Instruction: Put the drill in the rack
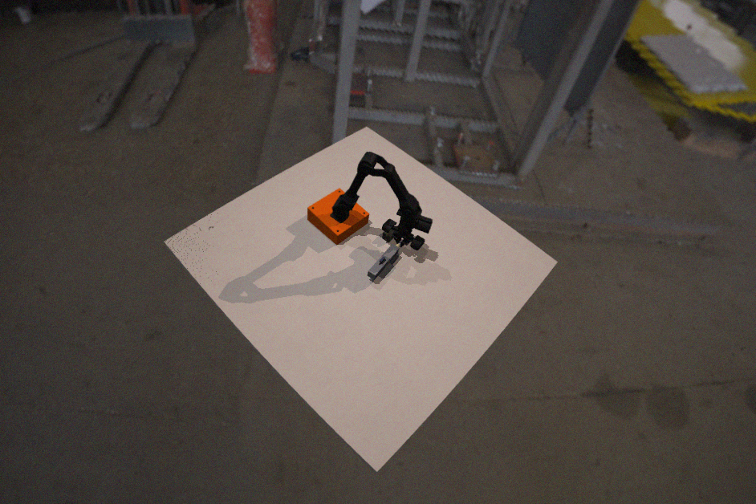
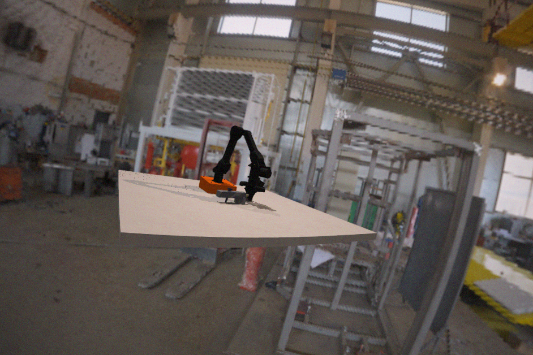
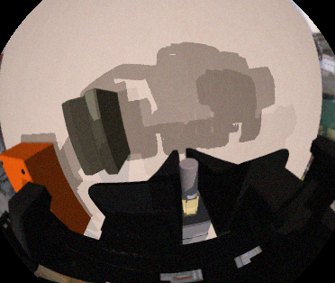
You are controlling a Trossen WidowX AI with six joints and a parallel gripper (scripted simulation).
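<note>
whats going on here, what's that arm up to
A single black robot arm, mounted on an orange base, is bent over a pale tabletop. Its hand is shut on a small grey cylindrical part with a yellowish band, which looks like the drill or its key; the views are too small to say which. A grey block fixture sits on the table just beside the hand, and a dark grey block lies nearby.
</note>
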